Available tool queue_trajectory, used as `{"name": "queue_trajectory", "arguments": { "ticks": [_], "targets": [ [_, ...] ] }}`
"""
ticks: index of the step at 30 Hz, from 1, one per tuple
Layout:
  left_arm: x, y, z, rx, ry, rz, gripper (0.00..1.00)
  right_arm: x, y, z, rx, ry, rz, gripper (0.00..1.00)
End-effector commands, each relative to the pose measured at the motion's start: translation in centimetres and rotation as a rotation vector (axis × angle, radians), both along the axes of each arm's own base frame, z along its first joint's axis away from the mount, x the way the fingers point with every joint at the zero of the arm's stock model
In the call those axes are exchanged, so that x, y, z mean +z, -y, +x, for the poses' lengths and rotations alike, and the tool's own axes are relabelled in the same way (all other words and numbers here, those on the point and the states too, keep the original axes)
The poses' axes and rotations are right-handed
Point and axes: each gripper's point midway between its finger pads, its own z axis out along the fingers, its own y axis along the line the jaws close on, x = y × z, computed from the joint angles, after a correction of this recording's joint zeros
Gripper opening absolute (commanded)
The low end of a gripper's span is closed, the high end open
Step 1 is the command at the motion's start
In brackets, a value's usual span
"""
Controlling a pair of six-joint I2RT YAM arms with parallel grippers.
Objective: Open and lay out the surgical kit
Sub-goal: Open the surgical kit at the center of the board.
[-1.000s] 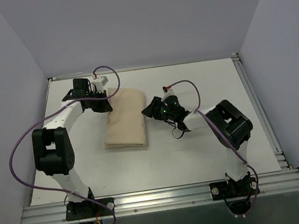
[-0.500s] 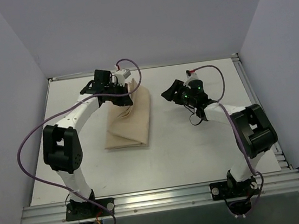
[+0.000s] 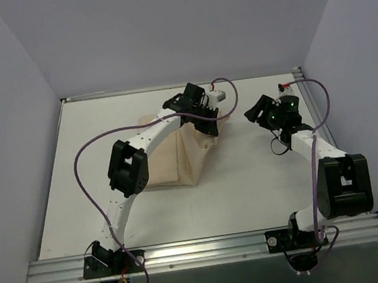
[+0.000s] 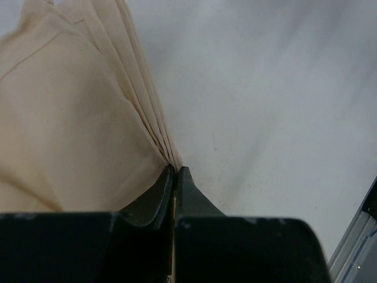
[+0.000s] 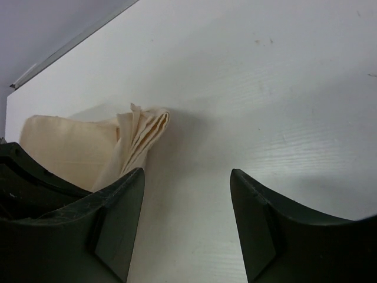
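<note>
The cloth wrap (image 3: 178,163) lies on the table (image 3: 264,187), a bit left of the middle. The left gripper (image 3: 209,130) is at the wrap's far right corner, and the folded cloth edges sit between its fingers. The right gripper (image 3: 252,114) is to the right of that corner, apart from it, over bare table. Both arm bases sit at the near edge.

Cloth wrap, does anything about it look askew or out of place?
The cloth wrap is bunched into pleats at one corner, pinched in the shut left claw; only the left part lies flat. Nothing spilled or torn; the right claw is open, clear of it.
</note>
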Motion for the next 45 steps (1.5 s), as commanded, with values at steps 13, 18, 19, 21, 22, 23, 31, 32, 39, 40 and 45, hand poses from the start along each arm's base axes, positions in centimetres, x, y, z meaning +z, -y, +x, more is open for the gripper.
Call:
{"name": "queue_trajectory", "arguments": {
  "ticks": [13, 18, 19, 21, 22, 23, 31, 32, 39, 40, 45],
  "targets": [
    [7.2, 8.8, -9.0, -0.327, 0.065, -0.101, 0.76, -1.8, 6.8, -2.4, -0.123, -0.075, -0.052, 0.58],
    [9.3, 4.7, -8.5, -0.297, 0.084, -0.05, 0.77, -2.6, 4.2, -2.4, -0.06, -0.091, -0.066, 0.57],
    [10.7, 3.3, -8.1, -0.273, 0.105, -0.048, 0.77, -2.6, 3.6, -2.4, -0.045, -0.089, -0.079, 0.57],
    [10.6, -0.5, -5.5, -0.193, 0.106, -0.021, 0.77, -3.0, 2.1, -2.4, -0.006, -0.094, -0.091, 0.58],
    [10.2, -2.7, -5.4, -0.159, 0.099, 0.009, 0.77, -3.1, 1.8, -2.2, 0.001, -0.091, -0.09, 0.58],
    [9.7, -4.6, -4.0, -0.106, 0.129, 0.05, 0.82, -3.7, 1.5, -2.1, 0.009, -0.103, -0.09, 0.58],
    [2.4, -16.1, -4.4, -0.068, 0.268, 0.407, 0.95, -8.8, -3.2, -1.4, 0.109, -0.212, -0.152, 0.59],
    [1.5, -16.6, -5.9, -0.104, 0.263, 0.429, 0.95, -9.9, -3.3, -1.4, 0.11, -0.236, -0.165, 0.58],
    [-1.2, -17.7, -12.4, -0.396, 0.268, 0.552, 1.0, -12.4, -4.5, -1.8, 0.13, -0.278, -0.215, 0.56],
    [-1.4, -18.0, -12.7, -0.426, 0.288, 0.585, 1.0, -12.6, -4.6, -1.8, 0.131, -0.278, -0.215, 0.55],
    [-2.3, -17.9, -12.8, -0.428, 0.399, 0.723, 0.93, -13.7, -4.5, -1.8, 0.12, -0.293, -0.233, 0.52]
  ]
}}
